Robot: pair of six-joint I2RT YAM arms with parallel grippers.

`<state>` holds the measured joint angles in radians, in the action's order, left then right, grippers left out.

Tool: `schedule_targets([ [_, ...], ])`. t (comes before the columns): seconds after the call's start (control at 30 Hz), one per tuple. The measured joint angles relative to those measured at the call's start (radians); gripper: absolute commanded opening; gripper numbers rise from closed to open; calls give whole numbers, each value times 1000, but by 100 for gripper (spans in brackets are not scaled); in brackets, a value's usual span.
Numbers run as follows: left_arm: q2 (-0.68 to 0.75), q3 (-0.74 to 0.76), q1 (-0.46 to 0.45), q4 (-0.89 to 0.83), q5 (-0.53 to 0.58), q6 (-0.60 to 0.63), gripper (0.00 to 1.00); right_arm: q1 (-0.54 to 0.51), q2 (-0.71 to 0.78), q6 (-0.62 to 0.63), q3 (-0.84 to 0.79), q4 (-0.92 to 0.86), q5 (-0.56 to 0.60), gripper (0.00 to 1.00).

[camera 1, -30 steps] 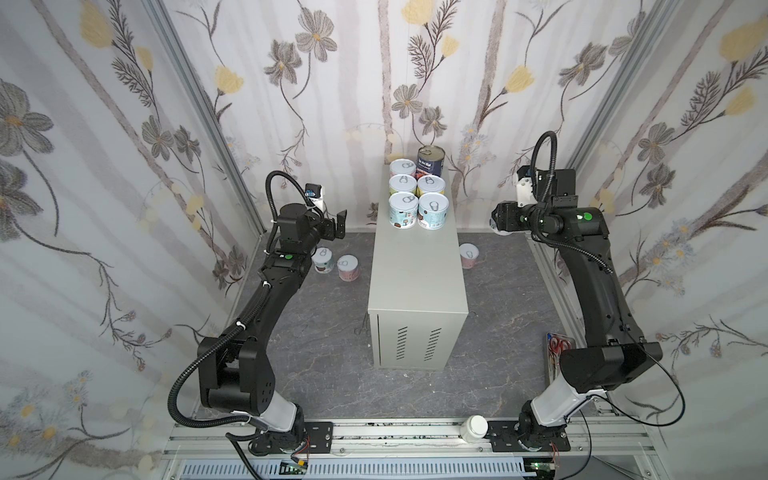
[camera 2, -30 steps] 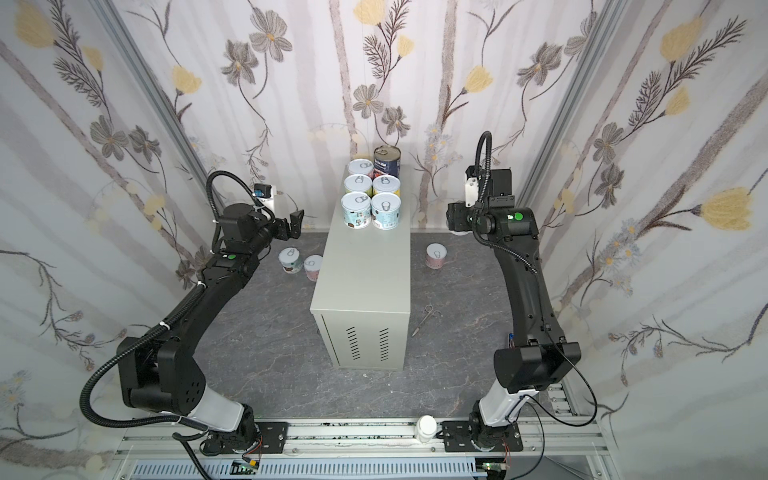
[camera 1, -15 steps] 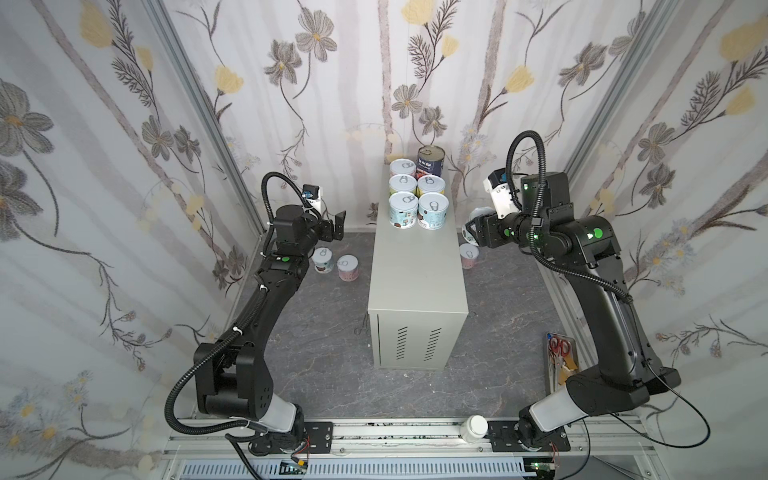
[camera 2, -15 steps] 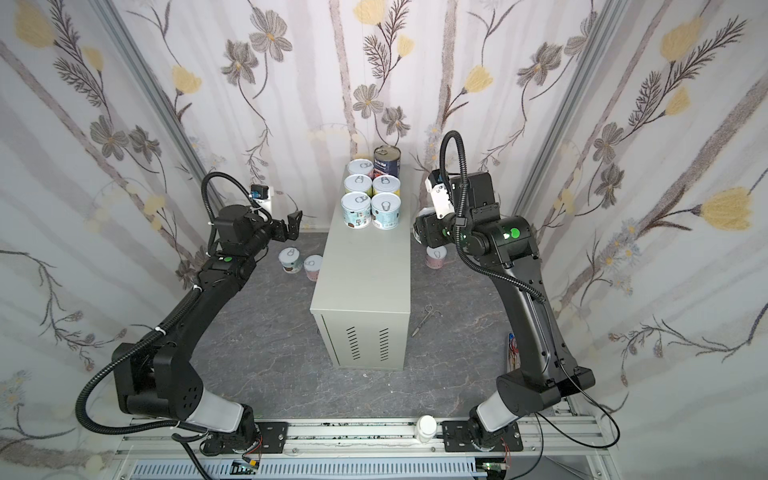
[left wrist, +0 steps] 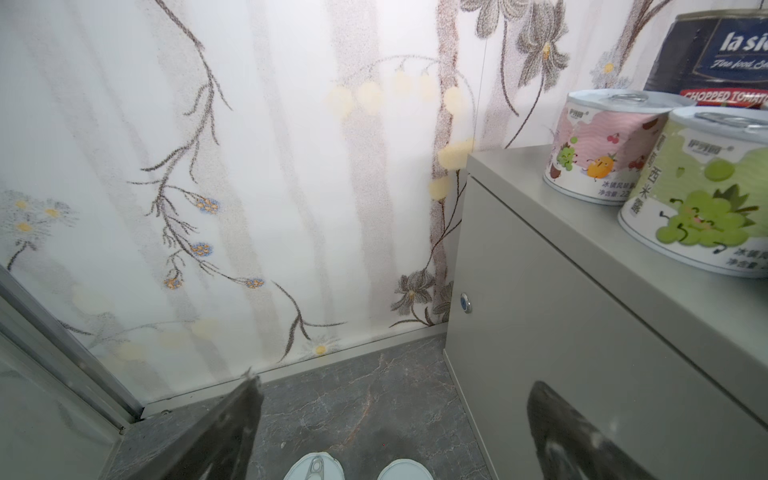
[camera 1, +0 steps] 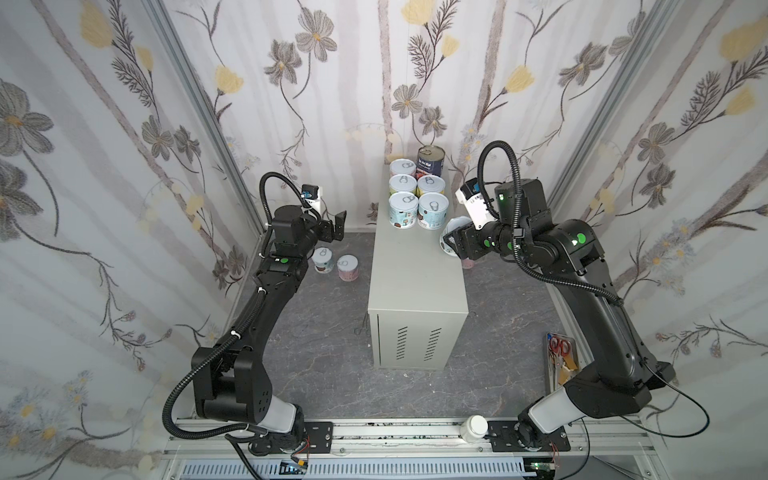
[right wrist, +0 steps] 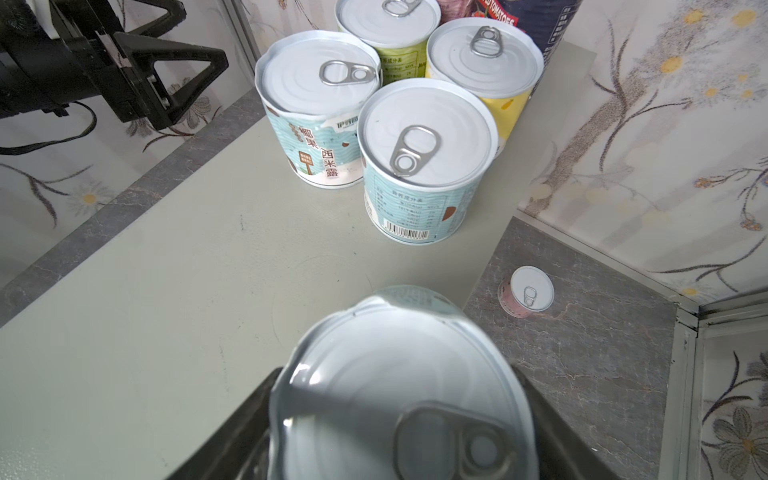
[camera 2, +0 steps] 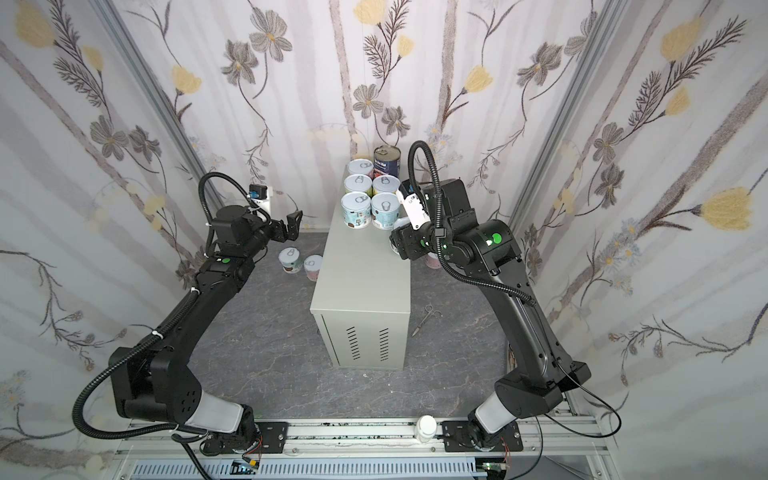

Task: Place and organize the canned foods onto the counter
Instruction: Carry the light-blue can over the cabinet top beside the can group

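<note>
Canned foods (camera 1: 403,212): six on the counter (camera 1: 415,274), one can (right wrist: 399,374) in right claw (camera 1: 452,241).

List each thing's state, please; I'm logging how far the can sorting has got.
left gripper: open, empty.
right gripper: shut on blue can, above the counter edge.
six cans: upright on counter.
two floor cans: upright, left of counter.
pink floor can: upright, right of counter.
</note>
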<state>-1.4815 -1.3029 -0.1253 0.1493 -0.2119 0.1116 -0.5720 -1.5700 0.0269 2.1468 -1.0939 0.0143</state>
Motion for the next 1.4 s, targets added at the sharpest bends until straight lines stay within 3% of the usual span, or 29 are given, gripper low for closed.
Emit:
schedule_targets([
  [0.33,26,39,0,-2,2,-4,100,-11,-56,3,5,75,-9,44],
  [0.5,32,40,0,-3,6,-3,100,-17,-71,4,19,80,-17,50],
  [0.73,33,40,0,-4,10,-3,100,-19,-82,4,31,78,-34,68],
  [1.27,63,43,0,-12,9,-2,100,-21,-119,8,35,110,-66,78],
  [1.4,68,47,0,-18,9,-2,100,-21,-124,12,35,111,-68,86],
])
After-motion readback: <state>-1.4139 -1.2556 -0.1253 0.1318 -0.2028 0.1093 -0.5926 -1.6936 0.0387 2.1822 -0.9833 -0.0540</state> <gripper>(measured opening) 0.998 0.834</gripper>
